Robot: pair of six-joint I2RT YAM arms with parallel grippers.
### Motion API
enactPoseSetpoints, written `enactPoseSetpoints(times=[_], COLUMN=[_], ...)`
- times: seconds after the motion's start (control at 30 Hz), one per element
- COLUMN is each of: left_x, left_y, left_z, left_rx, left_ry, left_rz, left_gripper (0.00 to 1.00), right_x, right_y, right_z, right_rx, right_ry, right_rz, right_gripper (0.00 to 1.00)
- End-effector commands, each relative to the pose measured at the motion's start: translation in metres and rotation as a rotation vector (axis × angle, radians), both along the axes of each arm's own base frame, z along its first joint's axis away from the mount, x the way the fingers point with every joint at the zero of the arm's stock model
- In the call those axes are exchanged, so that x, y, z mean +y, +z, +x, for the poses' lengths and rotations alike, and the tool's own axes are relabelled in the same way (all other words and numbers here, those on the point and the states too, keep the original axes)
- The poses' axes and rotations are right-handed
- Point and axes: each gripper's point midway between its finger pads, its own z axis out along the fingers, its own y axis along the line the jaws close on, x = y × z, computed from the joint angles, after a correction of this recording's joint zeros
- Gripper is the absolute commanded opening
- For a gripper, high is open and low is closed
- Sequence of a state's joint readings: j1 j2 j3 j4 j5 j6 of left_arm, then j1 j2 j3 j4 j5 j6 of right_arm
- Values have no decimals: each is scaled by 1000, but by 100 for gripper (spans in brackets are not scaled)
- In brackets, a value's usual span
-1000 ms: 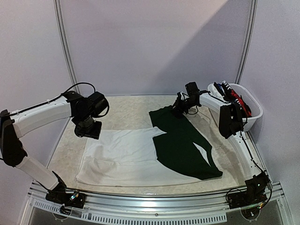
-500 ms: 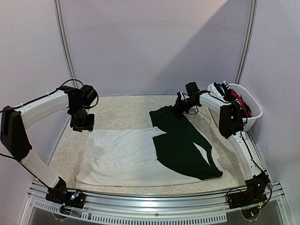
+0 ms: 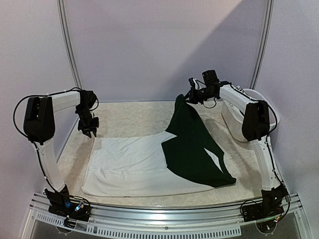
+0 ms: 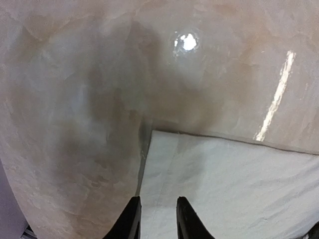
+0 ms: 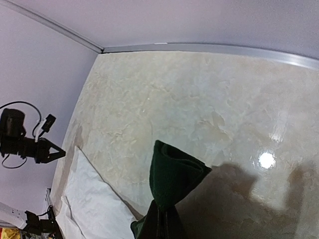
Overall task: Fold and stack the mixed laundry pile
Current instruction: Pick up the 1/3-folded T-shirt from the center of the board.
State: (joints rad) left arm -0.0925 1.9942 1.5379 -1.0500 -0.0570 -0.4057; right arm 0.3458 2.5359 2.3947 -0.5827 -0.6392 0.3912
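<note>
Lifting the dark green piece (image 3: pixel 192 149) off the right half of the white T-shirt (image 3: pixel 124 164) wants a high, slow pull so the shirt lies undisturbed. The right pincer (image 3: pixel 189 96) is clenched on its far corner, and the left pincer (image 3: pixel 88 130) hovers slightly parted over the T-shirt's far-left corner. Right of the T-shirt, the white tub (image 3: pixel 263 95) has its contents hidden.

My top feed is softly, evenly lit, though a broad diagonal shadow darkens the right of the back wall (image 3: pixel 214 45). Both wrist feeds catch glare off the glossy table (image 4: pixel 75 99): a round hotspot each, plus a bright streak on the left one. The left gripper (image 4: pixel 157 201) shows dark and sharp at the frame's bottom. The dark green piece (image 5: pixel 172 179) throws a soft shadow rightward.
</note>
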Motion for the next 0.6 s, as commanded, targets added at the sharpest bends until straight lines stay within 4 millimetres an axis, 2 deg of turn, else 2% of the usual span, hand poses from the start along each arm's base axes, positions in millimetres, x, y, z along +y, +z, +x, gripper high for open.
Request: enactPoseSetpoints(times=[0.0, 0.23, 0.33, 0.57], left_x=[4, 15, 20, 17], left_y=[-17, -34, -38, -48], left_z=[11, 16, 17, 35], left_rx=[33, 63, 64, 46], left_ry=[-39, -57, -57, -104], left_rz=[-40, -17, -9, -39], left_gripper=[23, 23, 25, 28], right_x=[7, 16, 14, 14], right_y=[45, 53, 52, 51], right_z=[-21, -51, -57, -63], right_rx=[-111, -139, -133, -118], right_ry=[89, 157, 157, 153], right_rz=[-11, -65, -81, -98], right_gripper=[0, 0, 0, 0])
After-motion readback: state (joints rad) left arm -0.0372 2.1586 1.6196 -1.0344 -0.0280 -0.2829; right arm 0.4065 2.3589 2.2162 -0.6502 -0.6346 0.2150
